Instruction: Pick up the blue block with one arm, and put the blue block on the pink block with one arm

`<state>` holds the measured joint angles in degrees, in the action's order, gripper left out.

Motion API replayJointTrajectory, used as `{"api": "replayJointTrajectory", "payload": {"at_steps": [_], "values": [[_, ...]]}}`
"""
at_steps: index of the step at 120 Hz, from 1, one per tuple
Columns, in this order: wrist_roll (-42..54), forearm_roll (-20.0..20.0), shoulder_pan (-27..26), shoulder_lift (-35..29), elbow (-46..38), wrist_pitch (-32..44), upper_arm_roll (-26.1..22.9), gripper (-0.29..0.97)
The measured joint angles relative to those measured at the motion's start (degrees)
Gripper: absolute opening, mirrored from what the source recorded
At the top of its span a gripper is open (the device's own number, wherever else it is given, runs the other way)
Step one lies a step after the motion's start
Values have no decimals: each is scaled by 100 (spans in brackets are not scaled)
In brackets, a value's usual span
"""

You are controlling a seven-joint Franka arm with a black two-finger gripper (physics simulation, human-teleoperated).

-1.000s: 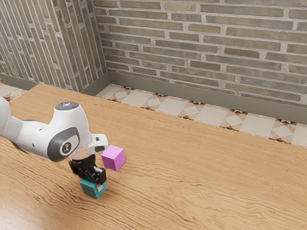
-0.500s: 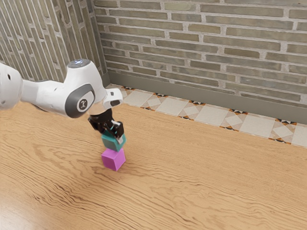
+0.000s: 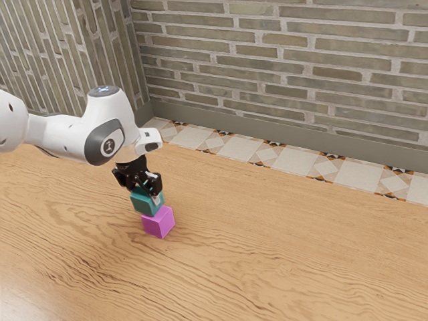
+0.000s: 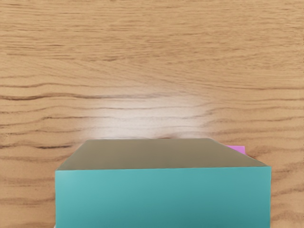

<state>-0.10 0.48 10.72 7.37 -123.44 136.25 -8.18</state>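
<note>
The white, rounded arm (image 3: 67, 137) is reaching in from the exterior view's left, and its black pincer (image 3: 147, 192) is pointing down over the wooden surface (image 3: 287, 254). The pincer is pinching the blue block (image 3: 145, 203) from two sides, with the fingers pressing on its upper part. This block is a small cube with flat, matte faces, and its colour is looking more teal than pure blue. It is sitting on top of the pink block (image 3: 159, 223), a cube of similar shape with smooth magenta faces, which is standing on the surface. The blue block is lying slightly toward the exterior view's left of the pink one, so the two are not lining up exactly.

In the wrist view, the blue block (image 4: 161, 199) is showing just under the hand as a wide teal face with a darker top. A thin pink corner (image 4: 236, 149) is peeking out beside it. The surface (image 4: 152, 61) is showing wavy brown grain and a pale glossy reflection.
</note>
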Motion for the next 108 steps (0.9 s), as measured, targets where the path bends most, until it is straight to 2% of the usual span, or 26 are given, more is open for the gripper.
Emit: {"api": "replayJointTrajectory", "payload": {"at_steps": [50,86,101,108], "values": [[-179,-38,-144,-116,-140,-13,-22,19],[-127,-255,-130,-110,-141,-33,-26,49],[-75,-291,-131,-131,-139,-40,-24,57],[-55,-299,-121,-464,-147,-104,-25,60]]}}
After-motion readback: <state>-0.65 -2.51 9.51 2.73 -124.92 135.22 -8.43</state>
